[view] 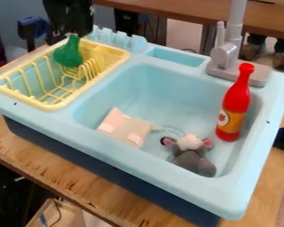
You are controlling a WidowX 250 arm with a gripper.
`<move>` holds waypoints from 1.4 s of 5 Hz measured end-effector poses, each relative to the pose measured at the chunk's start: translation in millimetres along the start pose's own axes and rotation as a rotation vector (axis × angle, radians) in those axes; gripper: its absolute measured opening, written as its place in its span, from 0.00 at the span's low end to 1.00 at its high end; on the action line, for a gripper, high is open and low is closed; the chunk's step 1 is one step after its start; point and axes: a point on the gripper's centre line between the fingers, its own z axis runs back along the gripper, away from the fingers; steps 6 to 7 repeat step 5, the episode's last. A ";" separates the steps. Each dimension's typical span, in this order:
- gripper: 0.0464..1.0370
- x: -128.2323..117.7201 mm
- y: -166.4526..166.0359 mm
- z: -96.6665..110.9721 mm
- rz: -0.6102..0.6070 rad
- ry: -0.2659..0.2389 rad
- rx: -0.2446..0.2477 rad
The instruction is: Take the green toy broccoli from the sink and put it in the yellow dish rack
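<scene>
At the upper left, the black gripper (69, 33) hangs over the yellow dish rack, shut on the narrow top of a green toy (69, 54). The toy's rounded lower part hangs down inside the yellow rack (57, 106), towards its back end; whether it touches the rack's bars I cannot tell. The rack sits in the left side of a light blue toy sink (132, 153).
In the basin lie a beige cloth-like piece (125, 127) and a grey plush mouse (193, 157). A red bottle (234, 106) stands at the basin's right side. The grey faucet (226, 55) rises behind the basin.
</scene>
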 end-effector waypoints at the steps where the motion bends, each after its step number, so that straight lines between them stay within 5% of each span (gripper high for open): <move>1: 0.96 -7.8 -4.5 19.5 0.019 -0.022 0.027; 3: 0.96 -35.5 -63.6 50.2 -0.076 -0.008 0.010; 4: 0.96 -36.9 -109.2 43.7 -0.251 0.013 -0.057; 5: 0.97 -35.9 -147.2 35.9 -0.339 0.069 -0.074; 7: 0.97 -35.9 -147.2 35.9 -0.339 0.069 -0.074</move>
